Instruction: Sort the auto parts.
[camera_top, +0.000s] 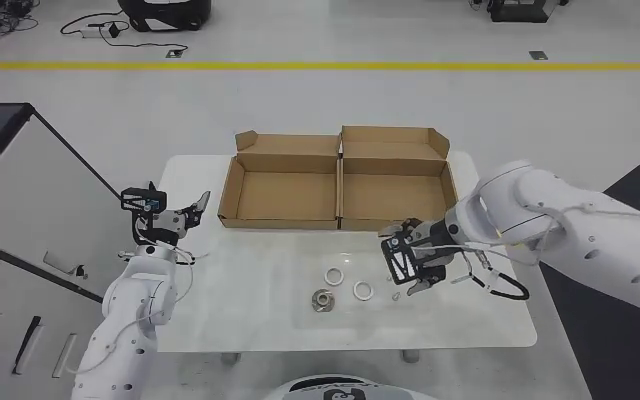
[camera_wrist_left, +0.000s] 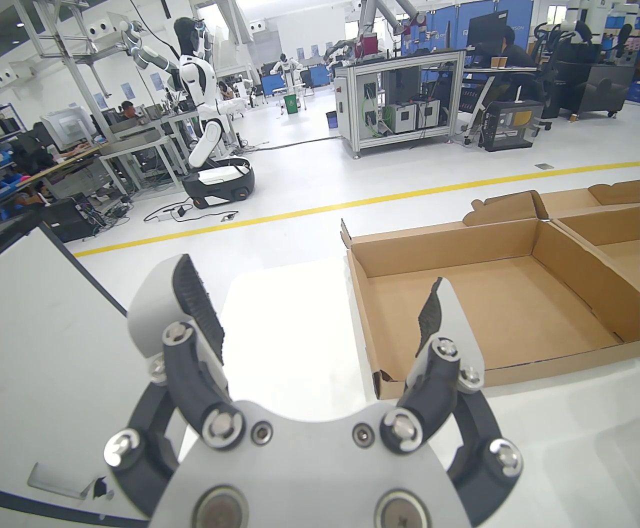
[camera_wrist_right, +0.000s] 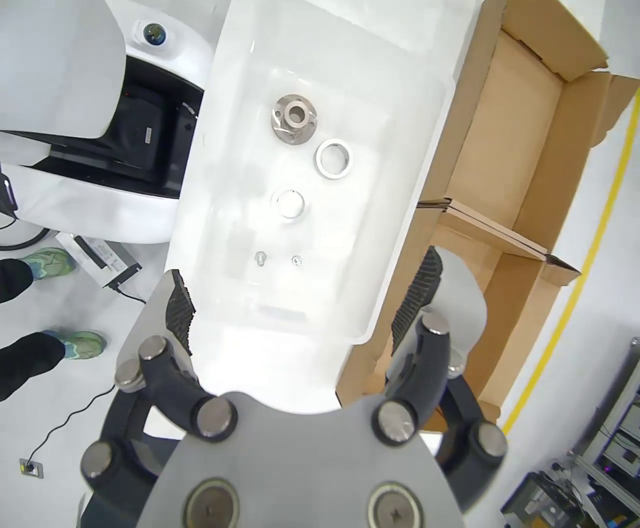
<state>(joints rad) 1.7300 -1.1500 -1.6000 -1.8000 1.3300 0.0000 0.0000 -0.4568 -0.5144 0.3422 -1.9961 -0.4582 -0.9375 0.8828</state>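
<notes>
Parts for sorting lie in a loose cluster toward the six o'clock edge of the bench (camera_top: 250, 300) in the top view: a flanged hub (camera_top: 322, 299), a first ring (camera_top: 334, 274) just beyond it at one o'clock, and a second ring (camera_top: 363, 292) at its three o'clock. Two cardboard boxes, the left box (camera_top: 285, 195) and the right box (camera_top: 390, 195), sit side by side at twelve o'clock, both bare inside. The right tool (camera_top: 420, 283) hangs just at three o'clock of the second ring and is clearly the nearer one. The left tool (camera_top: 197, 210) is out at the bench's nine o'clock edge, well apart from every part.

From the left wrist, the left tool (camera_wrist_left: 320, 300) has its fingers spread wide with nothing between them, facing the left box (camera_wrist_left: 357, 280).

From the right wrist, the right tool (camera_wrist_right: 300, 280) is likewise spread and holds nothing. Straight ahead of it lie a small bolt (camera_wrist_right: 260, 258) and a small nut (camera_wrist_right: 297, 260), then the second ring (camera_wrist_right: 288, 204), with the first ring (camera_wrist_right: 334, 158) and the hub (camera_wrist_right: 294, 119) farthest. The rings and hub lie flat, so they offer no long axis. Which way the bolt lies is too small to tell. Nothing stands between the tool and these pieces, and the boxes run along the bench edge beside them, so I judge a pick by the right arm the natural next move.
</notes>
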